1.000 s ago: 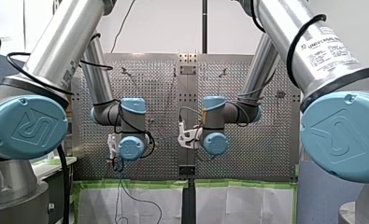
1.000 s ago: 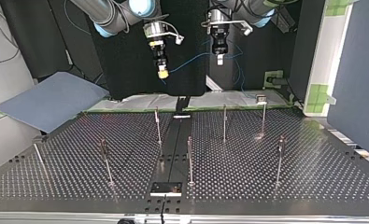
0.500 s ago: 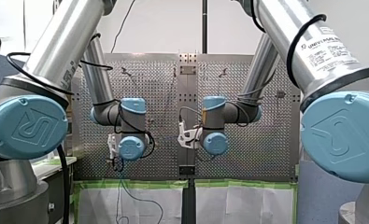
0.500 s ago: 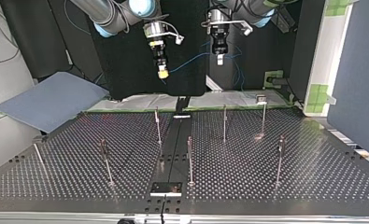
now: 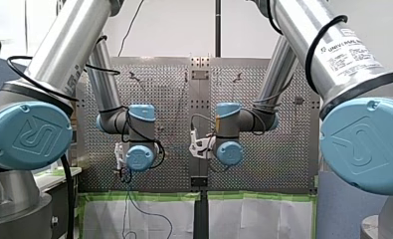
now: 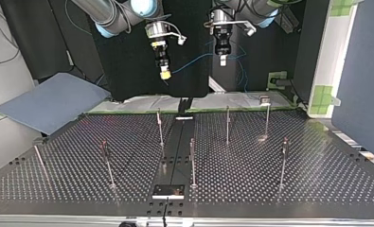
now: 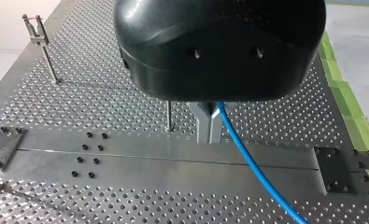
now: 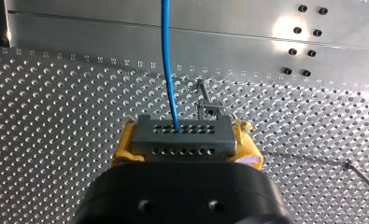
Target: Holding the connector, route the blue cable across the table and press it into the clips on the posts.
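Yellow pads point(image 8: 121, 150) of my right gripper point(image 8: 184, 134) are clamping the grey connector point(image 8: 182, 141), plain only in its wrist view; my left gripper point(image 7: 209, 136) is pinching the blue cable point(image 7: 257, 171).

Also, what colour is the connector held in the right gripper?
Grey connector, between yellow pads; clearest in the right wrist view.

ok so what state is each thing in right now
right gripper, jaws shut on the connector, high above the table
left gripper, jaws shut on the blue cable
connector, held, off the table
blue cable, slung between both grippers, not routed yet
posts, upright, clips empty
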Robot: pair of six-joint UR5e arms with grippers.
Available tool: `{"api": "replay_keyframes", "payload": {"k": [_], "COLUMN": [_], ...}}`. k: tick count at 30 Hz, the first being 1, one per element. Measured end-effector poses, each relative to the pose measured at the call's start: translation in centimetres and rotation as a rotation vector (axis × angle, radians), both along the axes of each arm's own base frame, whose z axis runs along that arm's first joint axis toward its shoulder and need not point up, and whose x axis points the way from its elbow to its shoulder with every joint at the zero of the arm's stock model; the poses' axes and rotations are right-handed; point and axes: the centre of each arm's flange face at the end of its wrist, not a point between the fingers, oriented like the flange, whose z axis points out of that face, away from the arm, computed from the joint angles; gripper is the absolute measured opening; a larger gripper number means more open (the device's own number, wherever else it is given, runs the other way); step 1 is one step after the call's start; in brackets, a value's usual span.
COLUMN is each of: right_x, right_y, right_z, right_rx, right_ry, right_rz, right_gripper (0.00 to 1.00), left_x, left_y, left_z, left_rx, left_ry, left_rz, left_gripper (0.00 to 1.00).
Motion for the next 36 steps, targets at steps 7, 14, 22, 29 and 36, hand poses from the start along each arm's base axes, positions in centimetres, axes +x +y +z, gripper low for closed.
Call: {"api": "replay_keyframes", "payload": {"k": [7, 14, 22, 29, 36], "right_x": [0.0, 0.0, 0.4, 2.5, 3.1], "right_y": [0.0, 0.0, 0.2, 1.6, 3.0], "right_z": [0.0, 0.0, -0.4, -2.1, -4.3], "right_rx": [0.0, 0.0, 0.007, 0.041, 0.092], "right_ry": [0.0, 0.0, 0.01, 0.05, 0.113], "right_rz": [0.0, 0.0, 0.0, 0.011, 0.032], "right_gripper": [0.0, 0.0, 0.0, 0.0, 0.0], "left_x": [0.0, 0.0, -1.8, -3.1, -3.2], "left_y": [0.0, 0.0, 0.0, -0.5, -0.5], "left_z": [0.0, 0.0, 0.4, 1.7, 1.8], "left_rx": [0.001, 0.001, 0.036, 0.039, 0.039], "left_ry": [0.0, 0.0, 0.02, 0.013, 0.012], "left_rz": [0.0, 0.0, 0.0, 0.001, 0.001], "left_gripper": [0.0, 0.0, 0.0, 0.0, 0.0]}}
